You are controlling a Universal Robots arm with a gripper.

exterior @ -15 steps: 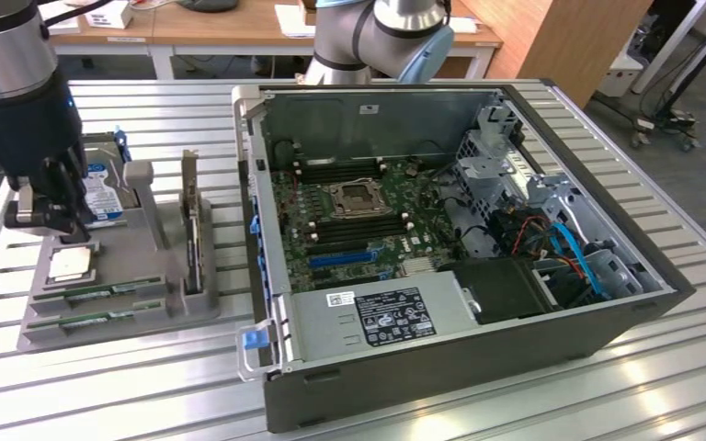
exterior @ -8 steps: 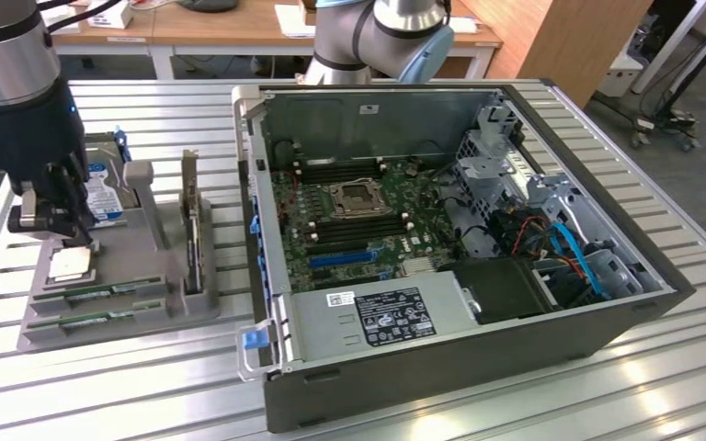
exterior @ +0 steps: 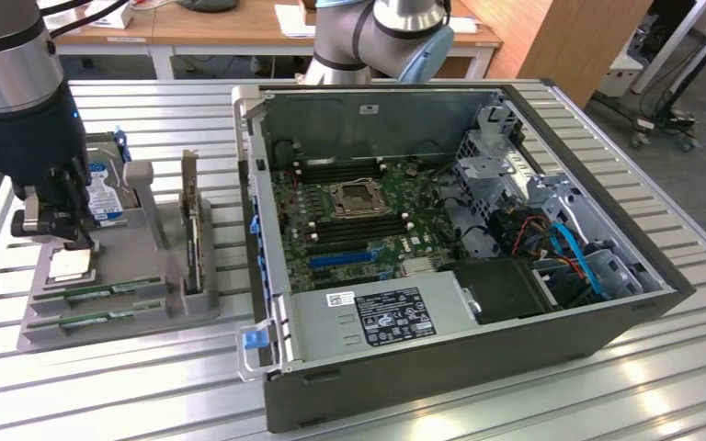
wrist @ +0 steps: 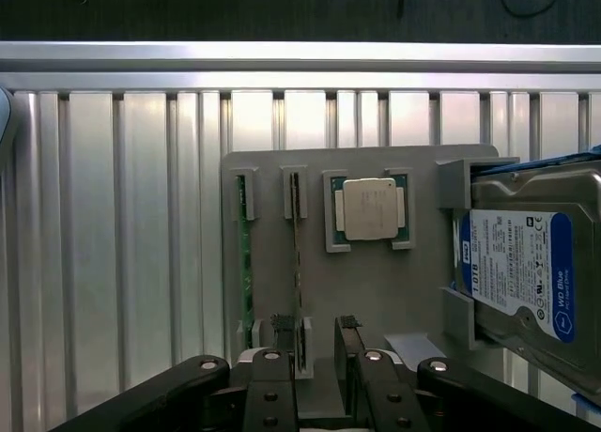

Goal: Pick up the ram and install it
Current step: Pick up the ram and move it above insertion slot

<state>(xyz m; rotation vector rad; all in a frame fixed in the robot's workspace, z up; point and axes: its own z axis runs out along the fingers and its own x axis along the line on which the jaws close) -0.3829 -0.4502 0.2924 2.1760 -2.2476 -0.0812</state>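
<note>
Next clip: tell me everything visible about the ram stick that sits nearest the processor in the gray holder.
The ram stick is a long, narrow, thin green circuit board. It stands on its edge in the gray holder, with both ends seated in raised slotted brackets. It sits between the processor and a second stick, parallel to that stick and apart from both. The open gripper hangs above the holder, and no contact shows.
</note>
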